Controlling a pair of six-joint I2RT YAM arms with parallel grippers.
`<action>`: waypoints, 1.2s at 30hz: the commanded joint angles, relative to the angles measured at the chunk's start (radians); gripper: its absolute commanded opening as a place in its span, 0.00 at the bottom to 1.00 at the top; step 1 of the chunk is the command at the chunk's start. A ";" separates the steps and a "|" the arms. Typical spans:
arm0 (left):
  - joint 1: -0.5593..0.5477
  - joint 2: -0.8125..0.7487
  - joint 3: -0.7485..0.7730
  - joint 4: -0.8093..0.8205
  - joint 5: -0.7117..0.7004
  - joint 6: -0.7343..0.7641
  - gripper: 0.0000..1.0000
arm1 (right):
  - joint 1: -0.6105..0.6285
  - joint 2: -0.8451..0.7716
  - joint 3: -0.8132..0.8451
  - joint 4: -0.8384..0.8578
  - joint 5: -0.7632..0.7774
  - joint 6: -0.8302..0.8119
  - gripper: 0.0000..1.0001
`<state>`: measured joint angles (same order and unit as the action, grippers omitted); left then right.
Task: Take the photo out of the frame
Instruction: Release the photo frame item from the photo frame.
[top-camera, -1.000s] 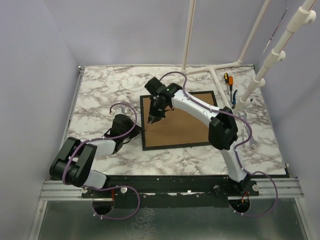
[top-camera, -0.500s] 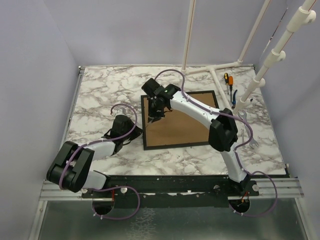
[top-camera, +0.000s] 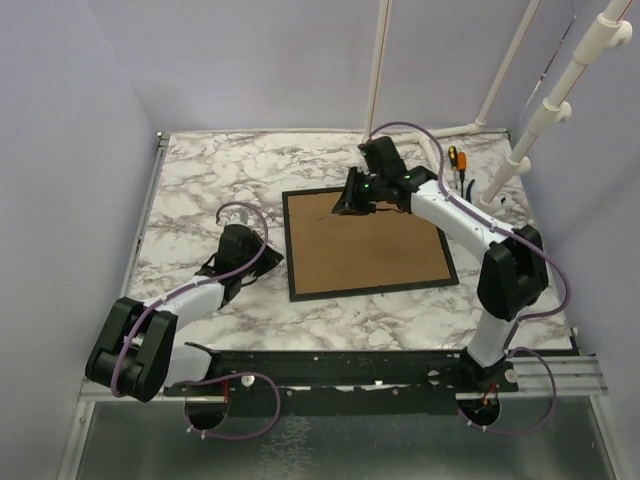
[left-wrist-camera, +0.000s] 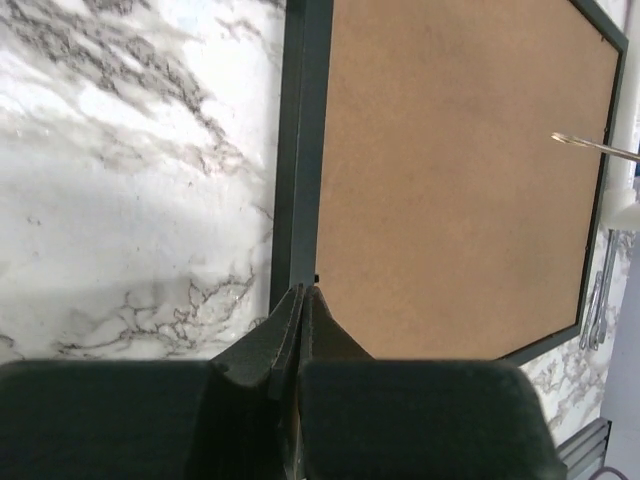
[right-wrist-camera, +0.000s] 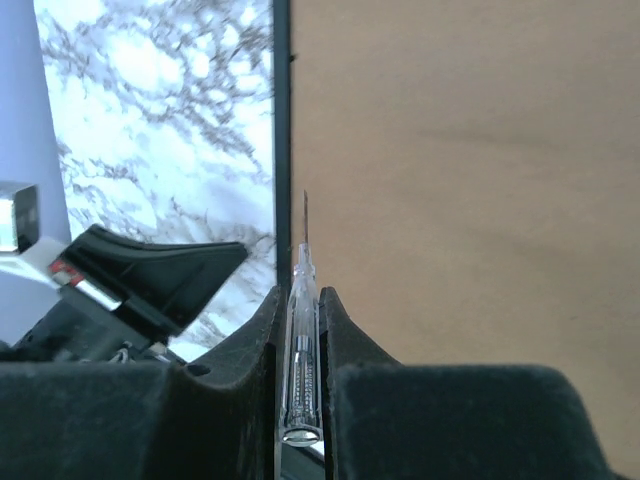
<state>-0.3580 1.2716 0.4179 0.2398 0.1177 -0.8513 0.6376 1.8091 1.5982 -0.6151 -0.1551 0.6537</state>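
Observation:
The frame (top-camera: 290, 250) lies face down on the marble table, its brown fibreboard back (top-camera: 365, 250) upward inside the thin black border (left-wrist-camera: 296, 150). The photo is hidden. My right gripper (top-camera: 347, 205) hovers over the frame's far edge, shut on a clear-handled screwdriver (right-wrist-camera: 300, 350) whose thin tip (right-wrist-camera: 305, 215) points along the inner edge of the border (right-wrist-camera: 281, 120). My left gripper (top-camera: 268, 258) is shut with nothing in it, its tips (left-wrist-camera: 302, 292) at the frame's left border. The screwdriver's tip (left-wrist-camera: 595, 147) also shows in the left wrist view.
Orange-handled and blue-handled tools (top-camera: 455, 160) lie at the back right beside a white pipe stand (top-camera: 440, 140). Metal wrenches (top-camera: 492, 265) lie right of the frame. Purple walls enclose the table on three sides.
My right arm swung from the frame's left side across to its far edge, carrying the screwdriver. My left arm barely moved, keeping its shut gripper by the frame's left border.

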 joint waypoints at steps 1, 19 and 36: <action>0.025 0.026 0.066 -0.008 -0.002 0.062 0.01 | -0.115 -0.006 -0.162 0.318 -0.351 0.001 0.01; 0.107 0.317 0.217 0.229 0.083 0.085 0.30 | -0.204 0.339 0.018 0.546 -0.597 0.160 0.01; 0.114 0.467 0.301 0.254 0.094 0.106 0.31 | -0.238 0.492 0.111 0.545 -0.596 0.193 0.01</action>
<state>-0.2546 1.7164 0.6971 0.4709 0.1925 -0.7643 0.4034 2.2578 1.6669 -0.0711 -0.7246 0.8402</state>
